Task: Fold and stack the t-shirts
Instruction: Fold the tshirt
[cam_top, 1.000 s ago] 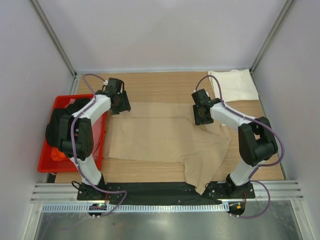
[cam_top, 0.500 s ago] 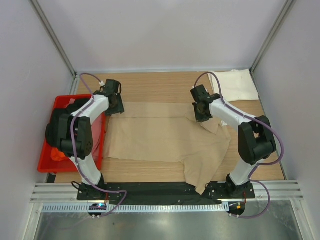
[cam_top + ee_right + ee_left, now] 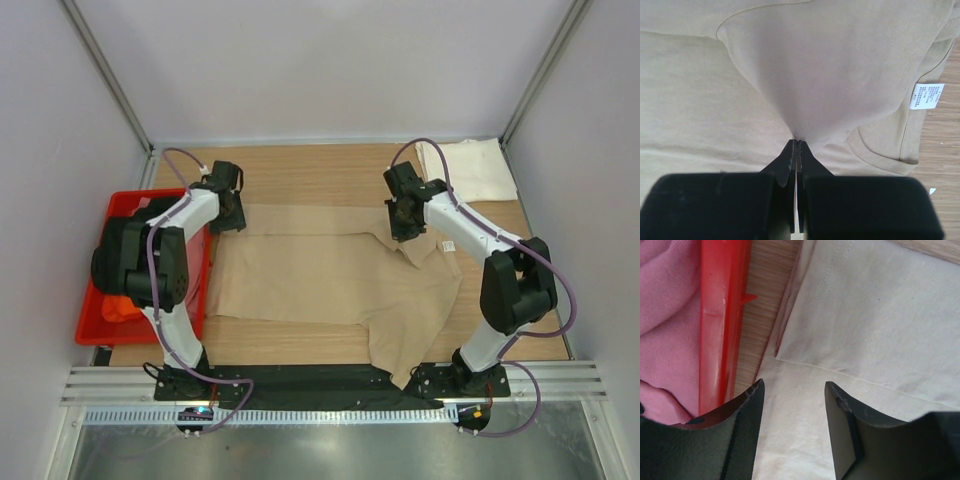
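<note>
A tan t-shirt point(image 3: 330, 275) lies spread across the table, its lower part hanging toward the near edge. My right gripper point(image 3: 403, 225) is shut on a fold of the tan t-shirt point(image 3: 830, 75) near the collar and holds it lifted; the white label point(image 3: 926, 96) shows at the right. My left gripper point(image 3: 228, 212) is open just above the shirt's left edge point(image 3: 865, 330), beside the red bin's wall point(image 3: 722, 325). A folded cream-white t-shirt point(image 3: 466, 170) lies at the back right. A pink shirt point(image 3: 665, 315) lies in the bin.
The red plastic bin point(image 3: 110, 215) stands at the table's left edge, with orange cloth point(image 3: 118, 308) at its near end. A black mat point(image 3: 300, 378) runs along the near edge. Grey walls enclose the table on three sides.
My right gripper has moved toward the back with the shirt's fold, pulling it up. My left gripper has shifted slightly left and down toward the shirt's left edge.
</note>
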Robot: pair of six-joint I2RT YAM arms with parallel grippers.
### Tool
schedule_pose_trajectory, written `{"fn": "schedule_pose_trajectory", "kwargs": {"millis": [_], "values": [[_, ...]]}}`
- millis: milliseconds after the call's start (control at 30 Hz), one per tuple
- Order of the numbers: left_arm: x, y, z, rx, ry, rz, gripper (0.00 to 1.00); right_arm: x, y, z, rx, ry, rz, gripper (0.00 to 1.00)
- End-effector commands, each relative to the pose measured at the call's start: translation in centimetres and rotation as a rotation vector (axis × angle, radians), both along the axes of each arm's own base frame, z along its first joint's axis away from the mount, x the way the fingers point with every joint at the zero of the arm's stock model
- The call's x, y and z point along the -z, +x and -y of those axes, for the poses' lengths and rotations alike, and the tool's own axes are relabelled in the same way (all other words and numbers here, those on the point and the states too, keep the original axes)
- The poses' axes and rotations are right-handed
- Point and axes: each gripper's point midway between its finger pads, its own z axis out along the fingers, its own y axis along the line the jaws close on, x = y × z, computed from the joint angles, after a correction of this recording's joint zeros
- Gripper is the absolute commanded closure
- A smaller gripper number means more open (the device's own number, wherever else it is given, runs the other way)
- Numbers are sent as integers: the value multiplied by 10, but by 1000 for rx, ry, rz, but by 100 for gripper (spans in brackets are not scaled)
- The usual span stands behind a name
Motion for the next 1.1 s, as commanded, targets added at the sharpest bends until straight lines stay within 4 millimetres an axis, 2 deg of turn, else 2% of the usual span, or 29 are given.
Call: {"fn": "schedule_pose_trajectory", "kwargs": {"millis": [0,167,467,633,800,1067], "values": [[-7,19,0,2,-5,44,48,-19,-2,-5,-5,41,36,99],[-5,27,0,2,5,48,52,-19,-2,-7,-14,51,39,99],[4,28,-7,-2,49,27,63,-17,-1,-10,-20,61,40,99],[2,28,-12,-4,83,32,69,-16,-1,-10,-22,62,41,99],[-9,33,-17,20,135,55,69,-15,-2,-11,-23,72,37,99],[12,26,-10,46,122,-8,63,-12,-9,-14,-25,95,25,99]]}}
